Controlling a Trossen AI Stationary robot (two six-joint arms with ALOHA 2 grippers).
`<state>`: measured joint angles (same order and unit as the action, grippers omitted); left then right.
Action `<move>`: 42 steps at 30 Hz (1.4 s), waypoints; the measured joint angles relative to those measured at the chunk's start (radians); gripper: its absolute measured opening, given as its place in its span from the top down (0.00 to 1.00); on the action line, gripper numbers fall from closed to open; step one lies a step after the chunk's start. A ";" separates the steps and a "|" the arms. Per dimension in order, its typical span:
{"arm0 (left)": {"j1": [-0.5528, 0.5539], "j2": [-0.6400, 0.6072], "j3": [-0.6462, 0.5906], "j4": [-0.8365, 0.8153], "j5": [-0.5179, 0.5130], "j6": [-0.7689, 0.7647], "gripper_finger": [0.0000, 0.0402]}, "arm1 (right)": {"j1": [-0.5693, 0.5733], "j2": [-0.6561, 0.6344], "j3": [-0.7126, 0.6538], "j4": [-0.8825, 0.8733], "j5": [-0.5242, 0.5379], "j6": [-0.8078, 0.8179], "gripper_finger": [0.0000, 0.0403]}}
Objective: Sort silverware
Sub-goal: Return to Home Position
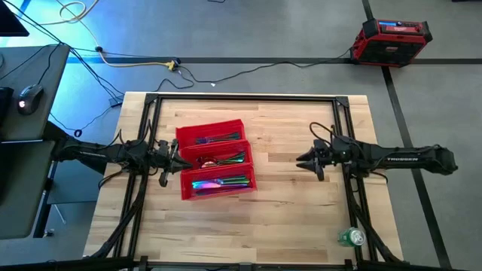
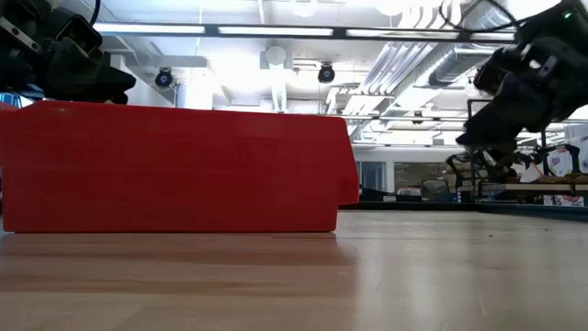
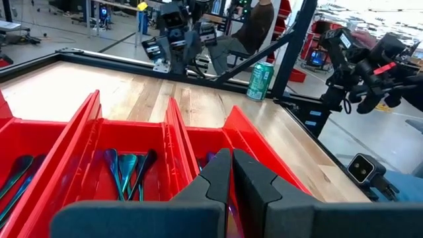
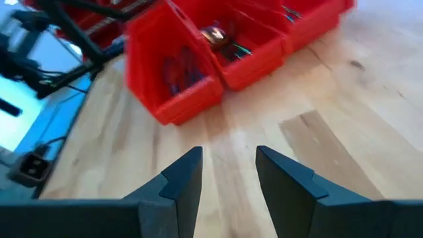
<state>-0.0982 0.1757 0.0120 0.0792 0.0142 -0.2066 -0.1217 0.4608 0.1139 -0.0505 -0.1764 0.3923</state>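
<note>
The red three-compartment tray stands left of the table's middle. Iridescent silverware lies in all three compartments, and also shows in the left wrist view and the right wrist view. My left gripper is shut and hangs level over the tray's left rim, with nothing between its fingers. My right gripper is open over bare wood to the right of the tray, tipped slightly down toward it, fingers apart and empty.
A green can lies near the table's front right corner. Black frame rails run around the table. On the floor beyond the far right corner sits a red and black case. Bare wood lies between the tray and my right gripper.
</note>
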 joint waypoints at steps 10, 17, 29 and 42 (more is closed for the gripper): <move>0.000 0.001 0.000 -0.008 0.000 0.000 1.00 | 0.070 -0.231 -0.051 0.015 0.003 0.000 0.67; 0.000 0.001 0.001 -0.016 0.000 0.000 1.00 | 0.068 -0.461 -0.104 0.100 0.015 0.001 0.67; 0.000 0.009 0.002 -0.032 0.000 0.000 1.00 | 0.090 -0.461 -0.104 0.100 0.034 -0.433 0.67; 0.000 0.014 0.002 -0.038 0.000 0.000 1.00 | 0.087 -0.461 -0.105 0.071 0.168 -0.423 0.67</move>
<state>-0.0986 0.1898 0.0135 0.0410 0.0139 -0.2070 -0.0349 0.0002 0.0090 0.0204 -0.0086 -0.0303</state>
